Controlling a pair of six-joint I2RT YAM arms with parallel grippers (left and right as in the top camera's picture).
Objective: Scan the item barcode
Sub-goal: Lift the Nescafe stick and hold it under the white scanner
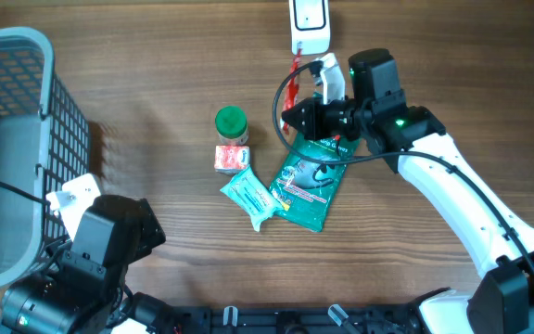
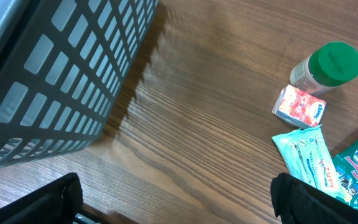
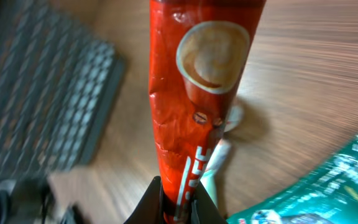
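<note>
Red coffee sachet, pinched at one end in the closed right gripper, is held over the wooden table close to the white scanner. A green pouch, pale blue packet, small box and green-lidded jar lie nearby. Off by the grey basket, the left gripper gapes wide and empty.

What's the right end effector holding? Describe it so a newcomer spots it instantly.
Find the white scanner at the table's far edge. Beside it the right end effector is shut on a slim red sachet printed with a coffee cup. Unlike the green pouch and blue packet lying flat nearby, it is long, narrow and gripped.
</note>
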